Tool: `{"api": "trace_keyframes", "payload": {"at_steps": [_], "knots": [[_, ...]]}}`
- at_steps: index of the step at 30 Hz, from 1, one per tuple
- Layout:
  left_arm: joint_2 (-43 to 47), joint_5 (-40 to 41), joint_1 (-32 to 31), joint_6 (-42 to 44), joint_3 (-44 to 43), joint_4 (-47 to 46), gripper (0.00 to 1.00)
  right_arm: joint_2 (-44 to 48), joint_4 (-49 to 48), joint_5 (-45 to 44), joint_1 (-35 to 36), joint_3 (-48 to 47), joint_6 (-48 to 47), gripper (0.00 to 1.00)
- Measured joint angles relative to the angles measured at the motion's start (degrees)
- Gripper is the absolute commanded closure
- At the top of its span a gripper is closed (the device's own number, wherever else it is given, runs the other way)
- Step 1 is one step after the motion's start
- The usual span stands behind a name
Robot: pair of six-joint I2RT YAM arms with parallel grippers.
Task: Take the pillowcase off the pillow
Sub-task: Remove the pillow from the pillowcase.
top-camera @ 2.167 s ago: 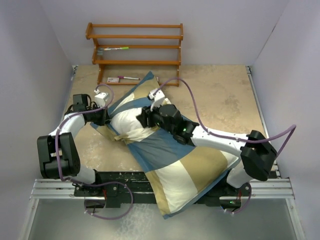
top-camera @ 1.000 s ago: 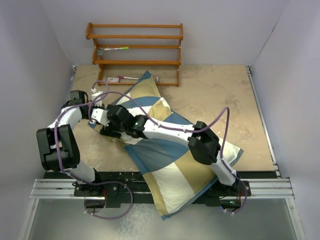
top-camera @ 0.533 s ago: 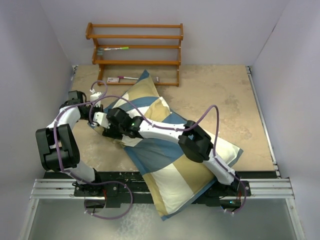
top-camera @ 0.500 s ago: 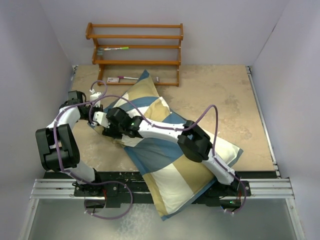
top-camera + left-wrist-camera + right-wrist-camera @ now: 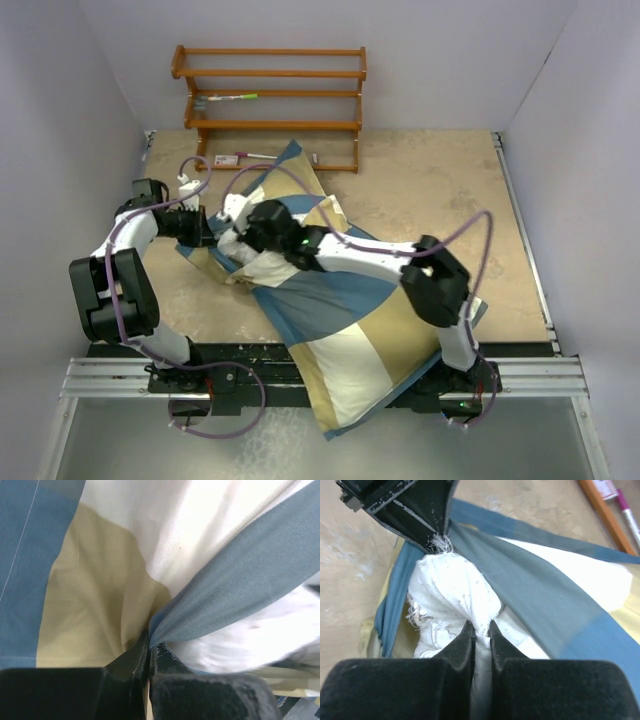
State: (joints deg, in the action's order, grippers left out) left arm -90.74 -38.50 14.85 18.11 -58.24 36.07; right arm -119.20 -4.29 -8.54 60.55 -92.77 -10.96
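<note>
The pillowcase (image 5: 335, 305), in tan, cream and blue blocks, lies diagonally across the table. At its open far-left end, my left gripper (image 5: 206, 228) is shut on the blue edge (image 5: 150, 641) of the pillowcase (image 5: 90, 595). My right gripper (image 5: 236, 228) reaches across the cover to that same opening. It is shut on a bunched corner of the white speckled pillow (image 5: 451, 587), pinched between its fingertips (image 5: 480, 630). The pillow (image 5: 250, 630) bulges out beside the blue hem. The left fingers (image 5: 415, 510) hold the hem just above that corner.
A wooden rack (image 5: 270, 95) stands against the back wall with a marker (image 5: 232, 97) on a shelf. A pen and a card (image 5: 245, 157) lie on the table beneath it. Walls close in on the left and right.
My right gripper has gone from open to shut on the pillow's corner and drawn slightly right and back. Its elbow swung right. The left gripper kept its hold.
</note>
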Motion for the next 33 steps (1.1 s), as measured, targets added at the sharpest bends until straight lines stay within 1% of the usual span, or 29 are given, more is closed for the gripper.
{"api": "trace_keyframes", "payload": {"at_steps": [2, 4, 6, 9, 13, 16, 21, 23, 25, 26, 27, 28, 29, 31, 33], "knots": [[0.0, -2.1, 0.0, -0.1, -0.7, 0.1, 1.0, 6.8, -3.8, 3.1, -1.9, 6.8, 3.5, 1.0], [0.0, -4.2, 0.0, -0.3, -1.3, 0.0, 1.0, 12.5, -6.8, 5.3, -3.5, 11.5, 6.7, 1.0], [0.2, -5.5, 0.0, -0.6, -1.6, 0.1, 1.0, 16.9, -10.1, 6.7, -4.4, 15.7, 9.4, 1.0], [0.3, -7.3, 0.2, -0.6, -1.7, 0.6, 1.0, 24.2, -17.3, 8.8, -5.9, 25.0, 15.2, 1.0], [0.4, -10.4, 0.2, -0.9, -1.7, 1.6, 1.0, 32.2, -26.8, 12.2, -10.5, 35.8, 25.4, 1.0], [1.4, -13.1, 0.2, -1.6, -1.7, 1.8, 1.0, 36.1, -32.3, 14.4, -14.9, 41.0, 33.9, 1.0], [4.0, -16.1, 0.2, -3.2, -1.7, 1.3, 1.0, 37.4, -35.0, 18.5, -20.2, 40.6, 44.2, 1.0], [4.9, -17.3, 0.2, -4.1, -1.9, 0.9, 0.8, 36.7, -34.0, 20.5, -22.0, 37.4, 47.1, 1.0], [5.4, -18.3, 0.2, -4.3, -2.8, 0.3, 0.61, 34.9, -31.5, 23.0, -23.1, 31.3, 49.1, 1.0], [5.7, -18.6, 0.3, -4.5, -3.7, 0.0, 0.52, 33.5, -31.2, 24.2, -23.4, 28.1, 49.8, 1.0], [5.8, -18.9, 0.4, -4.8, -5.0, -0.1, 0.41, 32.0, -31.1, 25.6, -23.6, 24.8, 50.6, 1.0], [6.5, -19.3, 1.1, -5.1, -6.4, -0.1, 0.33, 30.6, -31.2, 27.1, -23.9, 21.8, 51.3, 1.0], [7.0, -19.5, 1.9, -5.4, -8.4, 0.2, 0.28, 29.9, -31.4, 28.2, -24.0, 20.2, 51.7, 1.0], [8.0, -20.0, 4.0, -6.6, -14.5, 2.2, 0.23, 29.2, -33.0, 30.5, -24.6, 17.7, 52.5, 1.0], [8.4, -21.3, 5.6, -8.3, -23.3, 4.8, 0.18, 29.2, -36.2, 32.6, -25.3, 16.1, 53.5, 1.0]]}}
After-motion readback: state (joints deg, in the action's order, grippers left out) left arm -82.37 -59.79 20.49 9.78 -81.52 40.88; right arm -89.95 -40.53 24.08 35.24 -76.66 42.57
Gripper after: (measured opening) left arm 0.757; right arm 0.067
